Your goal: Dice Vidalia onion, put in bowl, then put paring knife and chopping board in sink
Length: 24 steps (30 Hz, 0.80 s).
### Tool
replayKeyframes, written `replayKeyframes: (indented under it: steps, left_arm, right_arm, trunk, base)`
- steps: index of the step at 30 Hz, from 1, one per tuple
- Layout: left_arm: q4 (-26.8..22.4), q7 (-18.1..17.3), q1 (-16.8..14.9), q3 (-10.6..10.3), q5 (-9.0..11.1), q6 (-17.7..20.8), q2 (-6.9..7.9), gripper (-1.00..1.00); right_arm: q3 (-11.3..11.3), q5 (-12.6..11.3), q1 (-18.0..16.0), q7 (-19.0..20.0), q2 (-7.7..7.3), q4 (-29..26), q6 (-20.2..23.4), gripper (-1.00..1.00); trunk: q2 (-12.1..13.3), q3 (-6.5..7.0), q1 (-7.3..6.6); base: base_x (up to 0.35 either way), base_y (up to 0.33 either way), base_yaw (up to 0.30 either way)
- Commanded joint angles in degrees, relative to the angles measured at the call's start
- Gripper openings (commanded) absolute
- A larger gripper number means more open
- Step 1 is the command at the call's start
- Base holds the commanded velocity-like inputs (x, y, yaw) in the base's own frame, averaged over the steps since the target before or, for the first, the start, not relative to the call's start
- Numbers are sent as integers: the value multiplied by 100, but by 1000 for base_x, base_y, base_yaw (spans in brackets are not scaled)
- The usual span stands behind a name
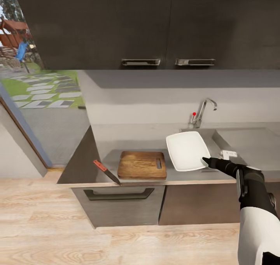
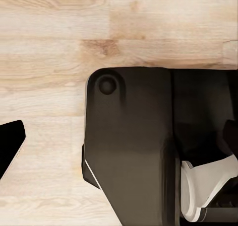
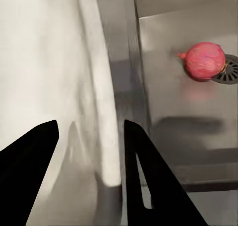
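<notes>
The white bowl [image 1: 186, 150] is tilted at the sink's left corner, and my right gripper [image 1: 205, 162] is shut on its near rim. In the right wrist view the bowl's rim [image 3: 105, 136] runs between the two dark fingers [image 3: 144, 176]. The pinkish-red Vidalia onion [image 3: 203, 61] lies in the steel sink [image 3: 168, 102] beside the drain. The chopping board [image 1: 142, 164] lies flat on the countertop [image 1: 111, 156]. The paring knife [image 1: 106, 172] rests left of it at the front edge. My left gripper [image 2: 124, 134] hangs open over the floor.
The chrome tap with a red knob [image 1: 200, 115] stands behind the sink [image 1: 249, 140]. Dark wall cabinets [image 1: 155, 28] hang above. A window [image 1: 39, 78] is at the left. The robot's dark base [image 2: 134, 146] sits on the wooden floor [image 2: 49, 47].
</notes>
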Motion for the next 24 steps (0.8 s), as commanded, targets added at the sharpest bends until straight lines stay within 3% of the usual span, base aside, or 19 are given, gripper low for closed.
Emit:
replayKeyframes:
  steps: [1, 13, 24]
  left_arm:
    - [-7, -1, 1, -3, 7, -7, 0, 100]
    - [-7, 0, 1, -2, 7, -5, 0, 100]
    - [-7, 2, 1, -1, 7, -3, 0, 100]
  right_arm:
    - [-16, 49, -8, 54, 4, -9, 18, -100]
    - [-16, 49, -8, 54, 4, -9, 18, -100]
    - [-16, 49, -8, 54, 4, -9, 18, -100]
  trunk:
    - [-11, -1, 4]
    - [-11, 102, 4]
    - [-11, 109, 4]
  base:
    - [0, 301, 0]
    - [0, 301, 0]
    - [0, 301, 0]
